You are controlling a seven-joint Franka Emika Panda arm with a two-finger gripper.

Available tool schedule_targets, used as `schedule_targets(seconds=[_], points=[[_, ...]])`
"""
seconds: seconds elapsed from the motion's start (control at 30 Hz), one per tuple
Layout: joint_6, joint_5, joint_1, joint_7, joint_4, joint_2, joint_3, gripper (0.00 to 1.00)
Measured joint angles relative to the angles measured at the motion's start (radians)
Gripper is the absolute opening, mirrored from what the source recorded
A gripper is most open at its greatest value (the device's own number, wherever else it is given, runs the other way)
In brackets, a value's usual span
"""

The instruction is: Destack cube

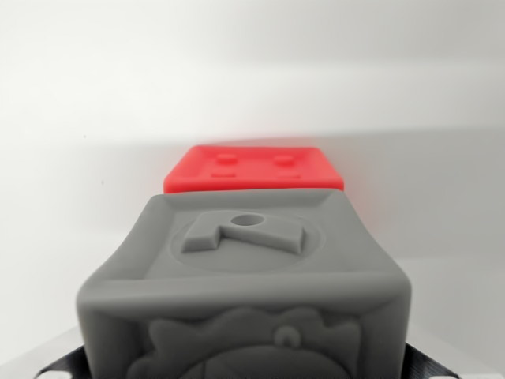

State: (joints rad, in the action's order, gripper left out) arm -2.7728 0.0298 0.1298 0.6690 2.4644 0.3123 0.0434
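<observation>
A grey cube (245, 296) is filling the lower half of the wrist view, sitting very close to the camera; its upper face is showing a raised relief figure inside a shallow circle, with a small round hole near the middle, and its near face is carrying a moulded pattern that is being cut off by the bottom edge; a red cube (254, 169) is showing just behind and above the grey one, only its top face and a thin strip of its front being visible, with small raised bumps on top; whether the two are touching cannot be told from here; dark gripper parts (59, 365) are peeking out at both lower corners beside the grey cube, but the fingers themselves are hidden, so their opening and any grip cannot be told; a pale white surface (252, 87) is lying blurred behind everything.
</observation>
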Motion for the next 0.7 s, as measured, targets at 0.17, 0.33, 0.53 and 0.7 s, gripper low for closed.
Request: schedule_targets(seconds=[0.17,0.33,0.53,0.7], points=[[0.017,0.000,0.000,0.000,0.002,-0.021,0.001,0.00],[0.041,-0.001,-0.001,0.001,0.005,-0.049,0.002,0.00],[0.076,-0.003,-0.002,0.003,0.010,-0.090,0.004,0.00],[0.109,-0.006,-0.003,0.005,0.011,-0.126,0.005,0.00]])
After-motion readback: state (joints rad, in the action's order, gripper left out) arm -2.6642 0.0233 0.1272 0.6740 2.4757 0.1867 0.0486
